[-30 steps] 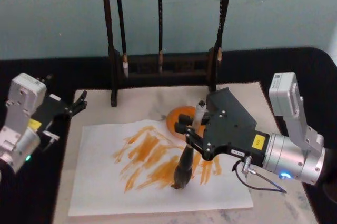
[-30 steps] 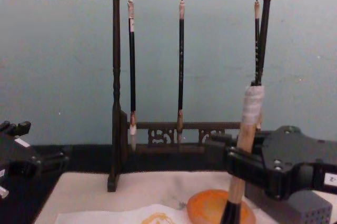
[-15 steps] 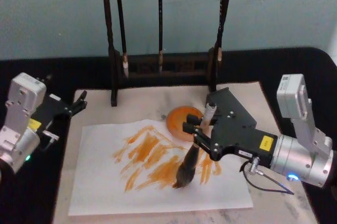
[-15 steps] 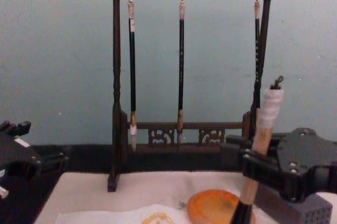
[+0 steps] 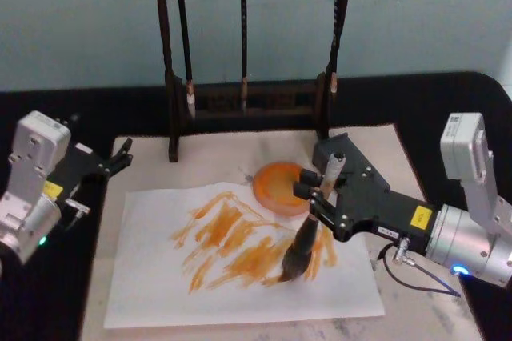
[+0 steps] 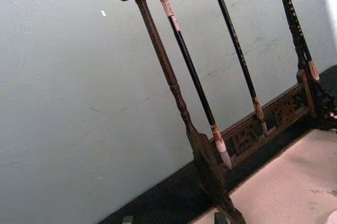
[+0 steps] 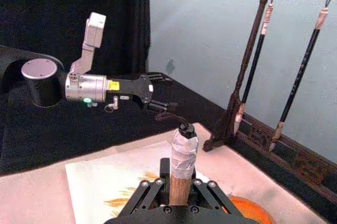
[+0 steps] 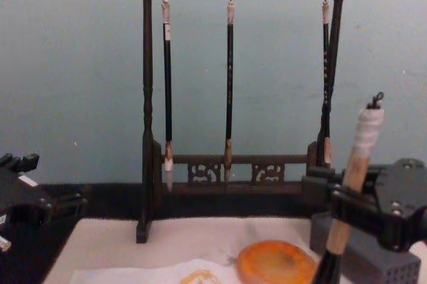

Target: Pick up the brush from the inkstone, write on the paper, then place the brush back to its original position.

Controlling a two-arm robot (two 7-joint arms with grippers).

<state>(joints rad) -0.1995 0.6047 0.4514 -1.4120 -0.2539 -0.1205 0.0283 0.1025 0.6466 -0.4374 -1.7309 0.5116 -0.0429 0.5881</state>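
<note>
My right gripper (image 5: 317, 197) is shut on the tan handle of the brush (image 5: 308, 233), just in front of the orange inkstone (image 5: 279, 186). The brush leans with its white cap toward the back, and its dark bristle head touches the paper (image 5: 152, 293) among the orange strokes. In the right wrist view the capped brush (image 7: 184, 156) rises from between the fingers, with the paper (image 7: 105, 179) beyond it. The chest view shows the brush (image 8: 353, 171) tilted beside the inkstone (image 8: 276, 263). My left gripper (image 5: 118, 159) is parked open off the mat's left edge.
A dark wooden rack (image 5: 244, 105) with three slim hanging brushes (image 8: 229, 84) stands behind the beige mat (image 5: 216, 157). A grey dotted block (image 8: 363, 261) sits at the right, behind my right gripper. Black tabletop surrounds the mat.
My right gripper has slid to the right with the brush, dragging the bristles rightward over the paper and tilting the handle further. More of the inkstone is uncovered. The left arm has stayed still.
</note>
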